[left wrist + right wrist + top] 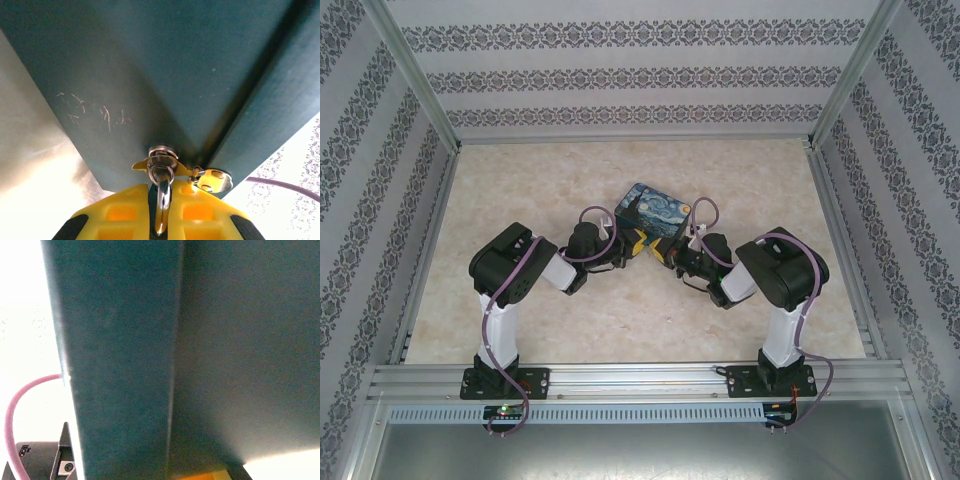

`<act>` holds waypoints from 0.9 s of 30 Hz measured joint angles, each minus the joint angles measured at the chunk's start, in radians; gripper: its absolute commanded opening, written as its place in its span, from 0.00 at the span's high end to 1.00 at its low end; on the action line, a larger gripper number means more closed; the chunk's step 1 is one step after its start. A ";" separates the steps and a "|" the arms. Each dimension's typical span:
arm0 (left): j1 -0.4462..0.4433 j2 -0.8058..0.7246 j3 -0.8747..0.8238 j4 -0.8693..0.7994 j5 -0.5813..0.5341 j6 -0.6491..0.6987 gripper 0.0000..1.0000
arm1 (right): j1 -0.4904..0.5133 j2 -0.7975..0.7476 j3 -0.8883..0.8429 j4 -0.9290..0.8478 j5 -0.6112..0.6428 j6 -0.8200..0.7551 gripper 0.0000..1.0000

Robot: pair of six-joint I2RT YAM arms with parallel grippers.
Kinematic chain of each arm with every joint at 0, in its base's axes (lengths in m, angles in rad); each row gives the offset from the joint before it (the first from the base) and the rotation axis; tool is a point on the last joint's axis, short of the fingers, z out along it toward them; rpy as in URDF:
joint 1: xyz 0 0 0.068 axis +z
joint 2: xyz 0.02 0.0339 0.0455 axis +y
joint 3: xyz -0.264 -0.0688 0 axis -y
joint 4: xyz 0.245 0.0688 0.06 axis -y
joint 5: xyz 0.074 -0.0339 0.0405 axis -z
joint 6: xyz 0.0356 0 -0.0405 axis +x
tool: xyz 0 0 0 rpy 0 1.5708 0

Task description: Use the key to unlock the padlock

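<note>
Right ahead of our left gripper (637,242) the tin (653,212) blocks the way, its wall just beyond the padlock (162,197) pinched between our fingers. The tin also stands close before our right gripper (666,251). Outward of each gripper the table (520,180) lies open as far as the walls (380,200).

Swirling blue night-sky print on the tin (655,212), yellow left gripper (161,189), silvery padlock (162,210), beige marbled table (520,190), purple cables (275,182)

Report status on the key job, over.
Left tool shut on padlock. Padlock's shackle meets the clasp at the tin's edge. Right tool shut beside tin. Nothing seen blocking.
</note>
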 measured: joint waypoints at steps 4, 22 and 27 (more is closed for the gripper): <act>0.000 0.000 0.001 -0.007 -0.011 0.016 1.00 | 0.000 0.016 0.014 0.007 -0.003 0.031 1.00; 0.002 -0.056 0.010 -0.110 -0.042 0.132 1.00 | -0.040 0.037 0.080 -0.052 -0.110 0.073 1.00; -0.002 -0.061 0.010 -0.110 -0.018 0.127 1.00 | -0.078 0.038 0.082 -0.053 -0.196 0.032 1.00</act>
